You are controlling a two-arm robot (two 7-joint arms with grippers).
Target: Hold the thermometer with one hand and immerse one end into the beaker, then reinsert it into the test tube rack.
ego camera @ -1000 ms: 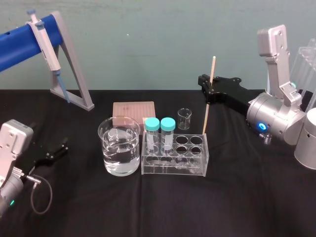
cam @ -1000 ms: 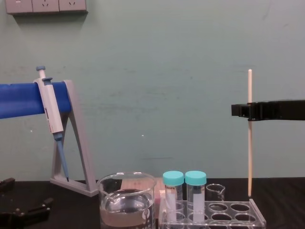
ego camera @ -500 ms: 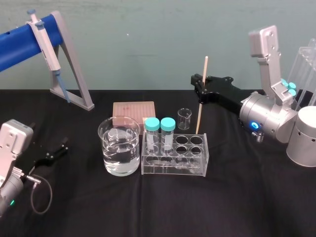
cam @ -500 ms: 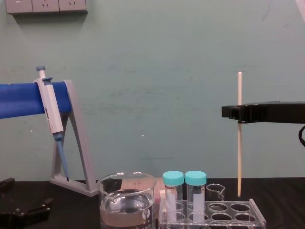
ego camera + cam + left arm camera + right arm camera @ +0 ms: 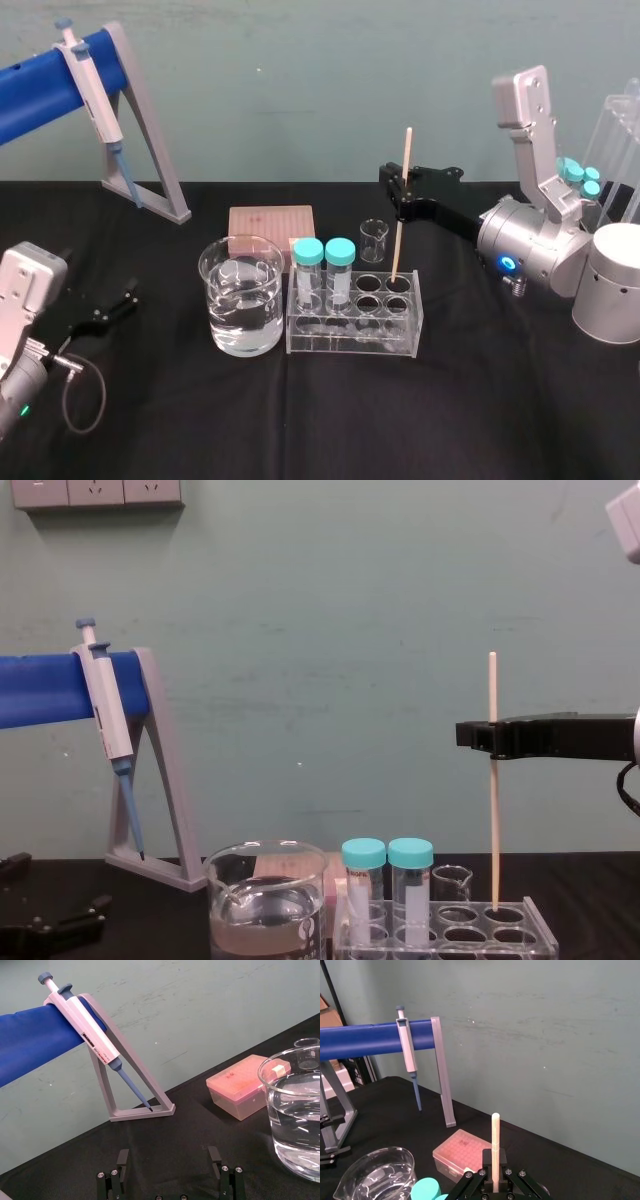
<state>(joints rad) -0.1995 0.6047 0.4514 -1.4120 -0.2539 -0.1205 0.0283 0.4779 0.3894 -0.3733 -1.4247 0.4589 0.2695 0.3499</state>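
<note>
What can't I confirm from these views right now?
- The thermometer lower end: right wrist view, hidden behind the right end effector.
- Whether its tip sits inside a rack hole: chest view, too small.
- Rack base and beaker bottom: chest view, cut by the lower edge.
- The left end effector body: left wrist view, cut by the lower edge.

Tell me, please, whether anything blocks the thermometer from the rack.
Nothing visible does. The right gripper holds the thermometer upright, its lower end at an empty hole of the rack; capped tubes stand further left. The left gripper lies parked far left.
</note>
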